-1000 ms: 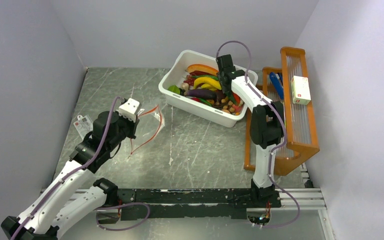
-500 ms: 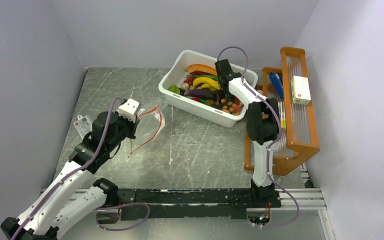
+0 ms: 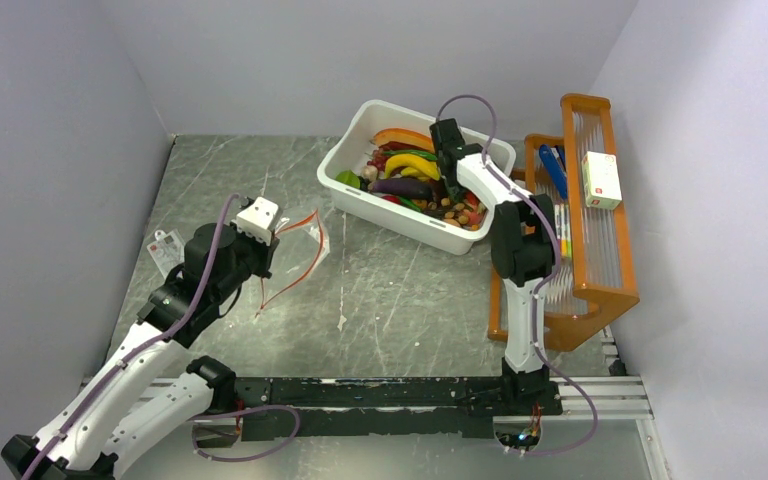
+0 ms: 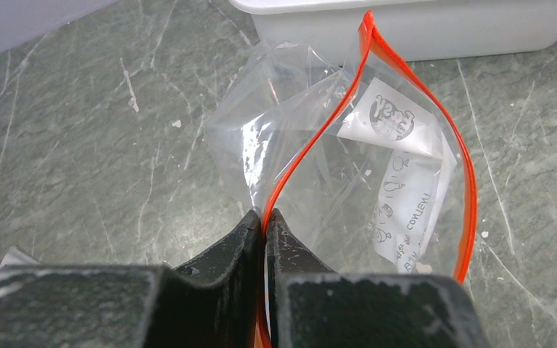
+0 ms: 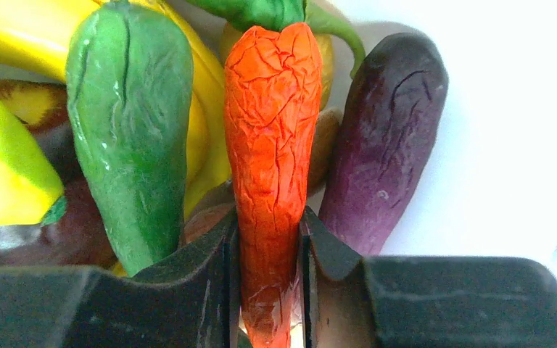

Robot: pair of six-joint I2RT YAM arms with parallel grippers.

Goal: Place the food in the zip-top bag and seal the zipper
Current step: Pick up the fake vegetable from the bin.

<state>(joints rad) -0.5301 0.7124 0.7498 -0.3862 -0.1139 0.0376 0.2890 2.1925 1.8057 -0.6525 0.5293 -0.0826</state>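
Observation:
The clear zip-top bag (image 4: 348, 159) with its white label hangs from my left gripper, mouth open; it also shows in the top view (image 3: 300, 245). My left gripper (image 4: 265, 217) is shut on the orange-red zipper (image 4: 312, 138) strip at the near edge. My right gripper (image 5: 268, 232) is down in the white tub (image 3: 360, 205), shut on an orange-red pepper toy (image 5: 272, 145). Beside the pepper lie a green pepper (image 5: 130, 123), a purple eggplant (image 5: 388, 138) and yellow food (image 5: 7, 174). In the top view the right gripper (image 3: 452, 172) is over the tub's right part.
An orange wooden rack (image 3: 600, 200) with marker pens and a small white box (image 3: 601, 179) stands right of the tub. A small white tag (image 3: 165, 248) lies at the table's left. Grey walls close in on three sides.
The right arm has shifted slightly left and lower into the tub. The left arm and the bag have not moved.

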